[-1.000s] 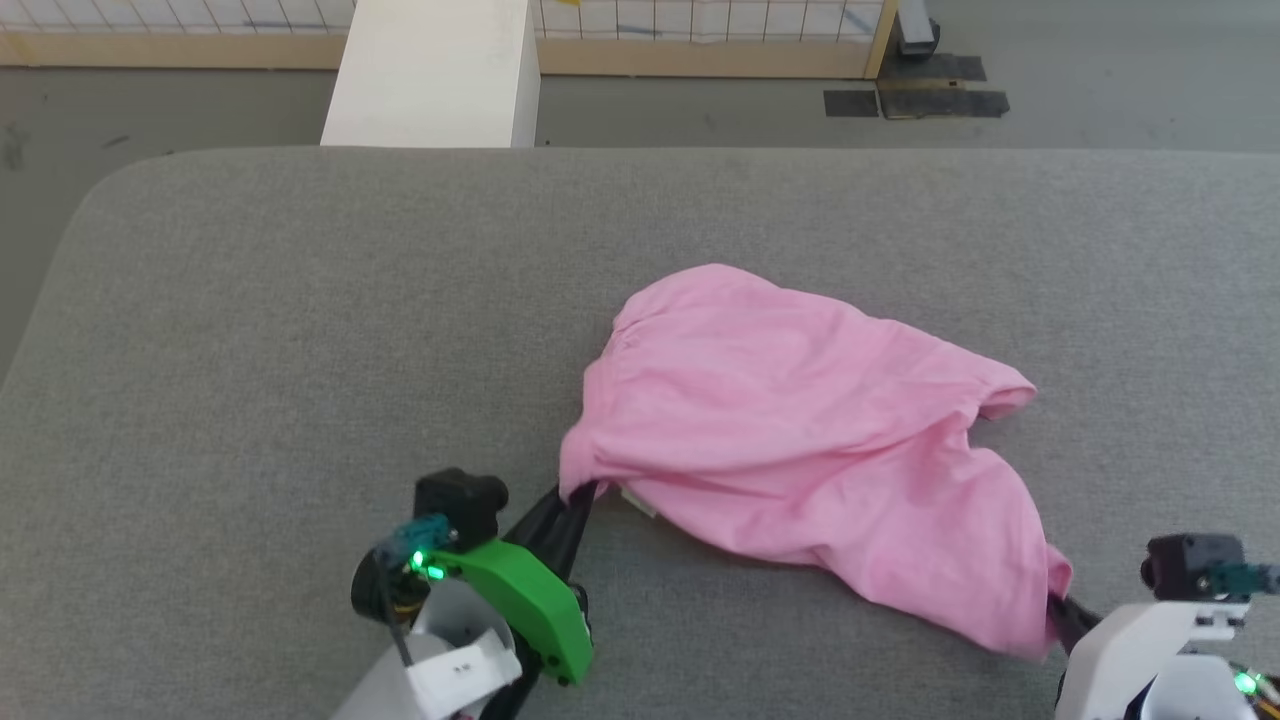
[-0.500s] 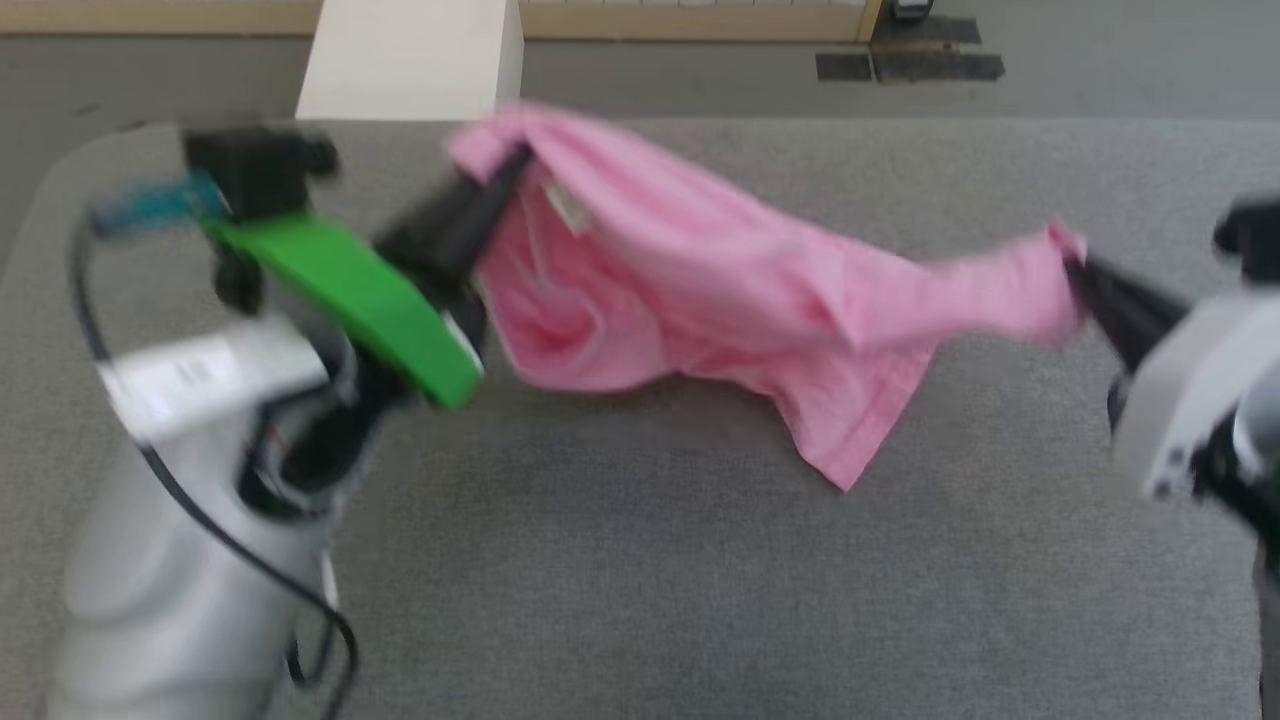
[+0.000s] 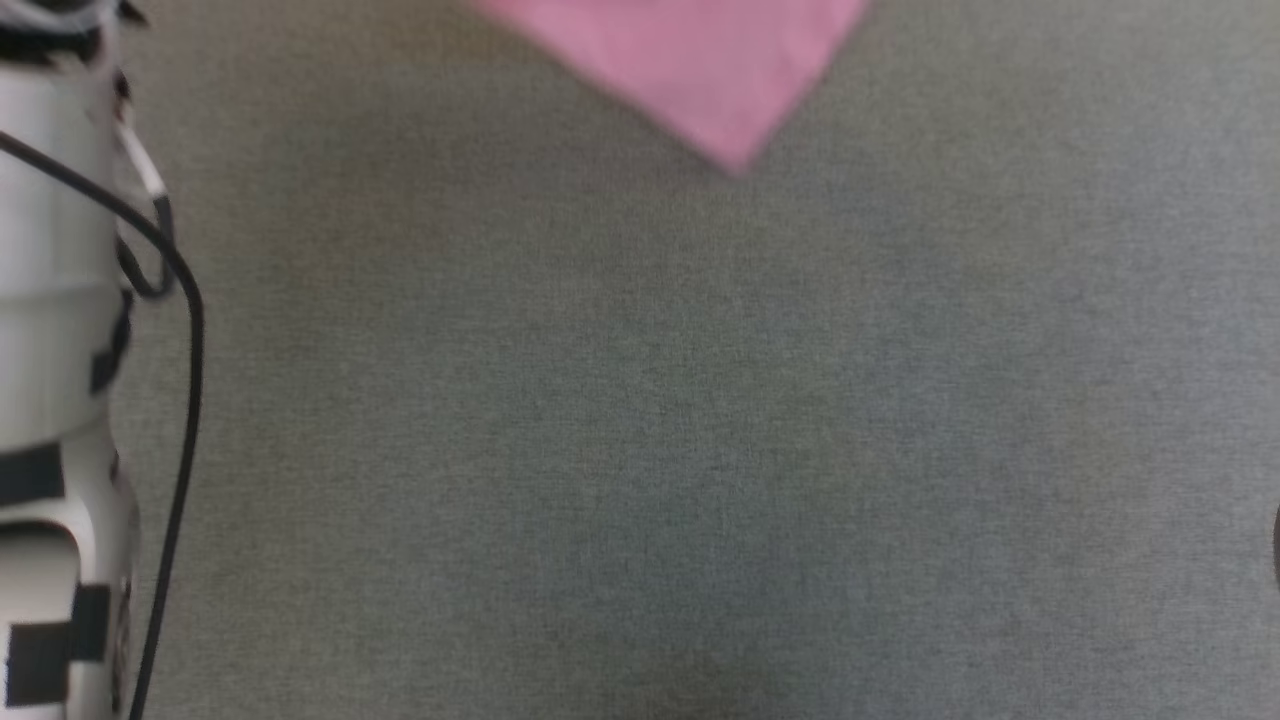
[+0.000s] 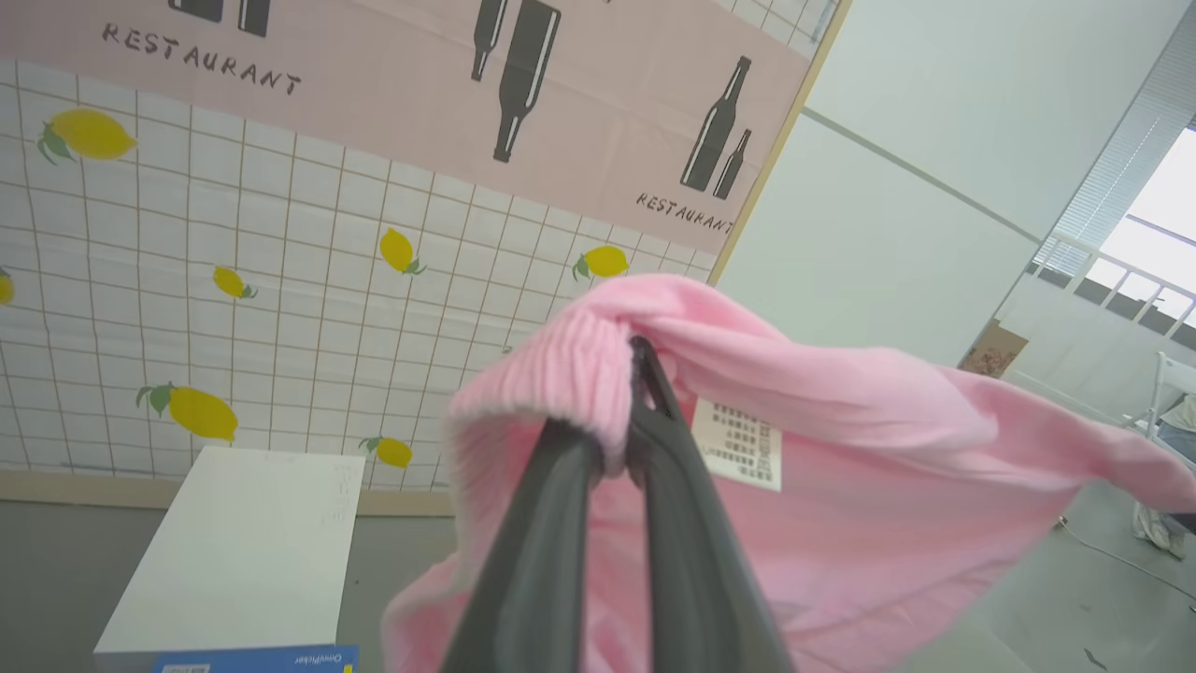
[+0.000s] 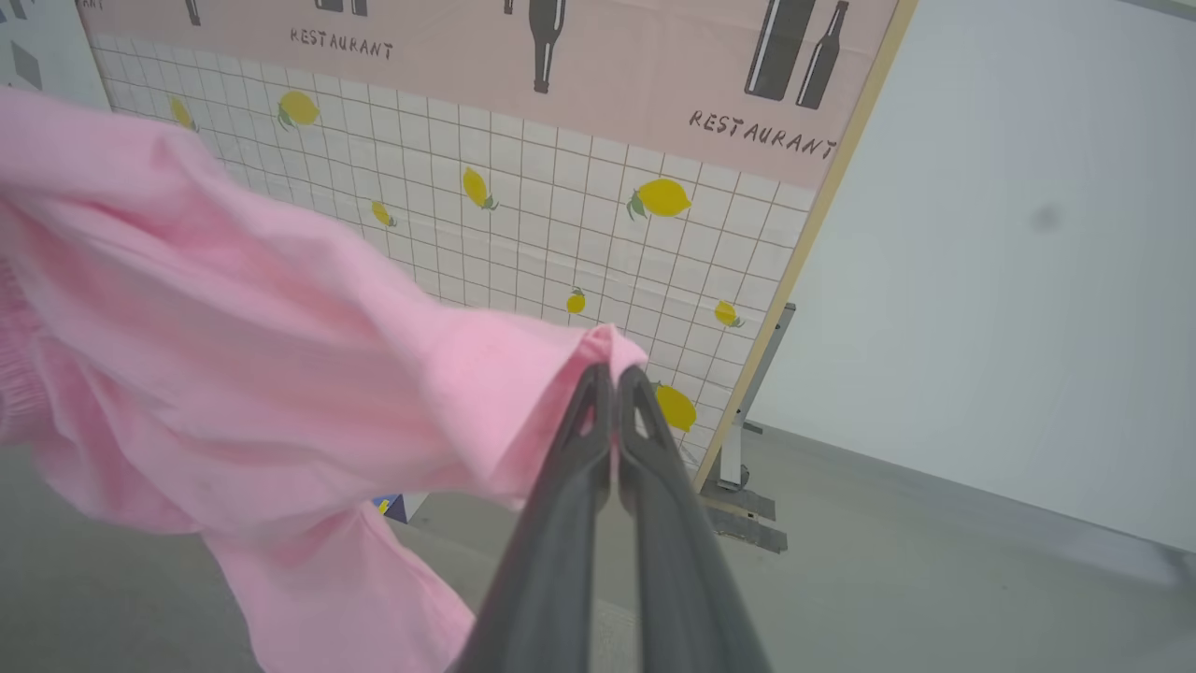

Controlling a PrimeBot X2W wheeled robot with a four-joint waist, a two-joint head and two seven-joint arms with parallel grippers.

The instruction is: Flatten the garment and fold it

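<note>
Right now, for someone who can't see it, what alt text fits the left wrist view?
The left hand pinches the ribbed hem of the pink garment, held in the air, a white label beside its fingers. Behind is a lemon-patterned tiled wall.

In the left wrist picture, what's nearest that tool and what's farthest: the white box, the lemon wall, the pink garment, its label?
1. The garment: its ribbed edge is clamped in the left tool.
2. The label: on the garment, just right of the tips.
3. The white box: lower left, well beyond the tool.
4. The lemon wall: behind the box, farthest.
</note>
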